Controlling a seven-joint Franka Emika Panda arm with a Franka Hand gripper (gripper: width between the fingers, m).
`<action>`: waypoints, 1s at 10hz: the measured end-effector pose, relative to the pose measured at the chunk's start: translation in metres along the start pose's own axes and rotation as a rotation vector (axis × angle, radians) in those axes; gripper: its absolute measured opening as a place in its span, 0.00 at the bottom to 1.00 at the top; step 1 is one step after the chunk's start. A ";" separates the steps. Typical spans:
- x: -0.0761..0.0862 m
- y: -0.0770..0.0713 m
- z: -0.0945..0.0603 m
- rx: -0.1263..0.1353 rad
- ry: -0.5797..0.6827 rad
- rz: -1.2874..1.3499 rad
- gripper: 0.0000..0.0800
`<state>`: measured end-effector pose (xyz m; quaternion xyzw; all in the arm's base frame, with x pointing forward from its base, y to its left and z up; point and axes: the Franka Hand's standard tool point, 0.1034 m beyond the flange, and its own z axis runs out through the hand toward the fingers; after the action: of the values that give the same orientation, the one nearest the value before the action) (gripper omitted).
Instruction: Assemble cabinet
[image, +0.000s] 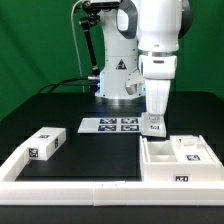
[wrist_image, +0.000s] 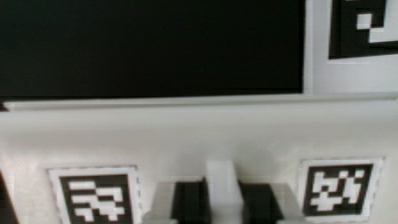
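My gripper (image: 153, 118) hangs straight down at the far left corner of the open white cabinet box (image: 176, 160), at the exterior view's right. It is shut on a thin white tagged cabinet panel (image: 153, 127). In the wrist view my dark fingers (wrist_image: 183, 203) pinch a narrow white ridge of that panel (wrist_image: 222, 185), with one square tag on each side. A second white tagged cabinet block (image: 45, 143) lies on the black table at the exterior view's left, far from the gripper.
The marker board (image: 110, 125) lies flat in front of the robot base, and its corner shows in the wrist view (wrist_image: 365, 35). A long white border rail (image: 70, 176) runs along the table's front edge. The table top is black.
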<state>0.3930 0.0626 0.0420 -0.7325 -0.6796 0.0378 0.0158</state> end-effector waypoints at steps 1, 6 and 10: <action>0.003 0.001 0.000 -0.023 0.015 0.002 0.09; 0.012 0.009 -0.007 -0.179 0.092 -0.008 0.09; 0.010 0.012 -0.007 -0.173 0.086 -0.006 0.09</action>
<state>0.4058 0.0721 0.0475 -0.7300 -0.6812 -0.0523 -0.0182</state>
